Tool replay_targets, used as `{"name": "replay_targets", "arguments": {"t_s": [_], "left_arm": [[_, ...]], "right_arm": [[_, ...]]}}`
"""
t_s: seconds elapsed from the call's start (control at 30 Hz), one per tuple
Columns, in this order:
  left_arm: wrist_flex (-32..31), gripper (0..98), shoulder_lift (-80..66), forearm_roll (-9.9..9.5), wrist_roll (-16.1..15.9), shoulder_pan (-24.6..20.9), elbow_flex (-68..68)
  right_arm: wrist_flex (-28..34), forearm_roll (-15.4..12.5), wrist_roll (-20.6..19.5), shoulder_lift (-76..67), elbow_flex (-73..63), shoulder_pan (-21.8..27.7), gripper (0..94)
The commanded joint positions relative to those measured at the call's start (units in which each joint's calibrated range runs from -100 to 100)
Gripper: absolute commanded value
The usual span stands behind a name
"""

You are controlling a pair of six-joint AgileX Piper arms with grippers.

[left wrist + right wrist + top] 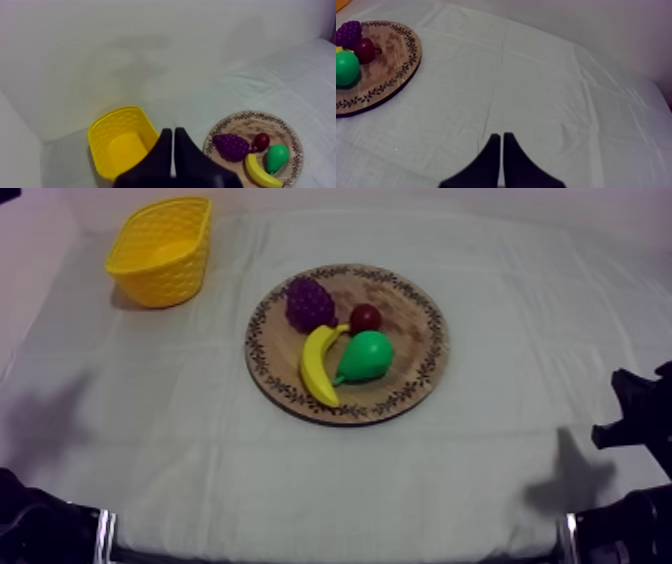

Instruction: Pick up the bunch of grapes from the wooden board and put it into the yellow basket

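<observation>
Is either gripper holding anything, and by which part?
Nothing is held. Left gripper and right gripper are shut on nothing; the bunch of grapes lies on the wooden board.

overhead slant view, both wrists see board [412, 338]

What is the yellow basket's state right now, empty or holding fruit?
Empty: the yellow basket stands upright, its bare bottom visible; the bunch of grapes lies on the wooden board.

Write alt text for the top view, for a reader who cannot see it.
A round wooden board in the middle holds a bunch of grapes, a small red fruit, a banana and a pear. A yellow basket stands empty at the far left.
</observation>
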Motion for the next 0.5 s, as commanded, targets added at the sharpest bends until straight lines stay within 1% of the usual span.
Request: {"name": "replay_targets", "arguments": {"t_s": [0.0,0.17,0.33,0.47], "left_arm": [[-0.1,0.0,4.4,-0.87,0.6,1.8,-3.7],[-0.1,0.0,11.4,-2.09,1.2,4.1,-8.7],[-0.1,0.0,18.1,-4.05,2.6,6.3,-12.0],[1.4,0.0,23.1,-4.56,3.7,7.1,-14.9]], "right_arm": [[0.0,0.0,0.0,0.0,0.0,0.0,0.3],[0.0,0.0,0.0,0.0,0.0,0.0,0.3],[0.0,0.0,0.0,0.0,0.0,0.0,0.3],[0.0,0.0,0.0,0.0,0.0,0.0,0.3]]}}
